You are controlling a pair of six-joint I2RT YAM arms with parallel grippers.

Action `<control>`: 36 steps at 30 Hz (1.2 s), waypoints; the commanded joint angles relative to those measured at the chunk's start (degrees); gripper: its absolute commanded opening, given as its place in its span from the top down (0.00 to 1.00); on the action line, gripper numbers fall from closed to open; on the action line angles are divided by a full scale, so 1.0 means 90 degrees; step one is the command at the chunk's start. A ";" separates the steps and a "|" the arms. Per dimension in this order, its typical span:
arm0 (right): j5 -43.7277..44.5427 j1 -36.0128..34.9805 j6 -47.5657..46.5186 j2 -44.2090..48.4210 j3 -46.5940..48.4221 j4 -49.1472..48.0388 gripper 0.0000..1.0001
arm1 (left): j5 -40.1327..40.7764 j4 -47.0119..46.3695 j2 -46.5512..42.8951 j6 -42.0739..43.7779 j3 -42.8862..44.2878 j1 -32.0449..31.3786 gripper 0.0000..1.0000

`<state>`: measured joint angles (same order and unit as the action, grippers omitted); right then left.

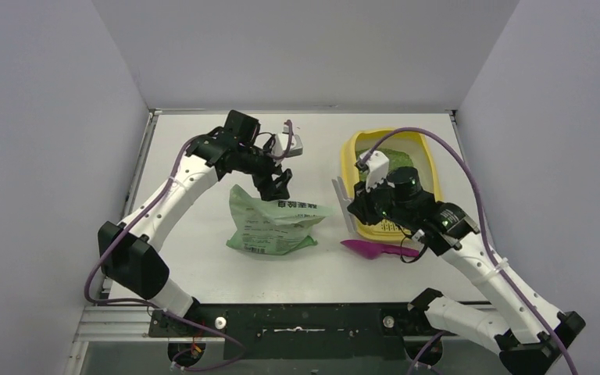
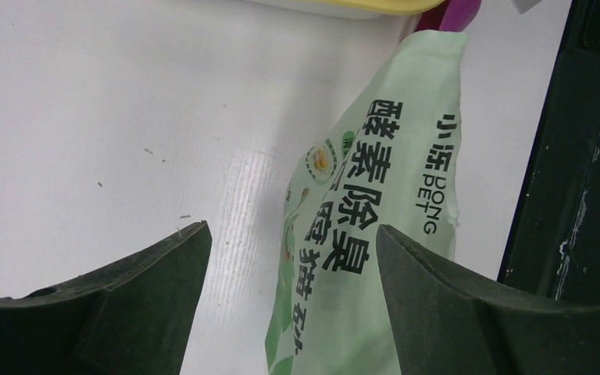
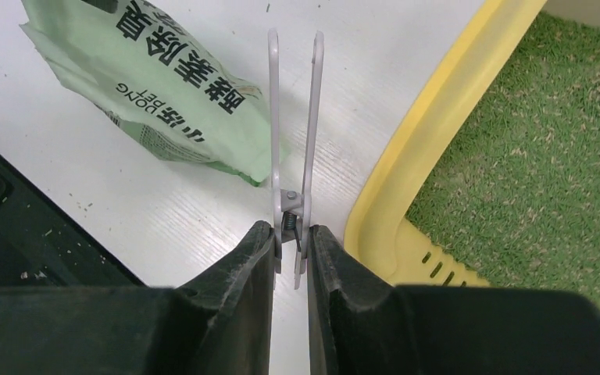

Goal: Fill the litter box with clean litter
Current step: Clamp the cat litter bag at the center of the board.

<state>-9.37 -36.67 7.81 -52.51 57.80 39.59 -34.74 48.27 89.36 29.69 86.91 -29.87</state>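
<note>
- The table [image 1: 203, 266] is carrying everything but the clip. Seen from above, the task's things are sitting in its middle and right half.
- The box [image 1: 347, 160] is lying flat at about 2 o'clock from the table's centre, with its slotted end facing 6 o'clock, toward the arm bases.
- The litter [image 3: 547, 148] is lying inside the box and covering the floor wherever the wrist view shows it. The filling therefore looks largely done, though the right arm is hiding the box's middle and near part from above, so the depth there cannot be judged.
- The bag [image 1: 269, 226] is lying on its side at 9 o'clock from the box, well apart from it, and is looking slack and partly emptied.
- The left gripper [image 1: 280, 187] is hanging over the bag's 12 o'clock end. Its jaws are standing wide and gripping nothing.
- The right gripper [image 3: 291, 228] is hanging just beside the box's 9 o'clock rim, clenched on a clip.
- The scoop [image 1: 375, 249] is lying on the table at 6 o'clock from the box, just beside its rim, with no gripper on it.
- The clip [image 3: 290, 200] is pointing its two long arms out over the bare table between bag and box.
- What is probably remaining is closing the bag with the clip, and perhaps levelling the litter.
</note>
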 commanded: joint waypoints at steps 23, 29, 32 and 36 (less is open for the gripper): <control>-0.1020 -0.0025 -0.2999 -0.3114 0.2591 0.1799 1.00 | 0.0091 0.1275 0.0934 0.1060 0.0162 0.0106 0.78; -0.0896 -0.0231 -0.3490 -0.3559 0.2988 0.2236 1.00 | -0.0019 0.1223 0.0805 0.1134 0.0102 0.0085 0.97; -0.0727 -0.0447 -0.3598 -0.3708 0.3086 0.2367 1.00 | 0.0054 0.1155 0.0783 0.1103 0.0070 0.0081 1.00; -0.0600 -0.0553 -0.3565 -0.3679 0.3133 0.2312 1.00 | 0.0066 0.1133 0.0776 0.1078 0.0072 0.0067 1.00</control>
<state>-16.80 -40.56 -22.57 -86.15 83.37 59.22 -32.60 59.35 97.97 38.68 86.85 -29.15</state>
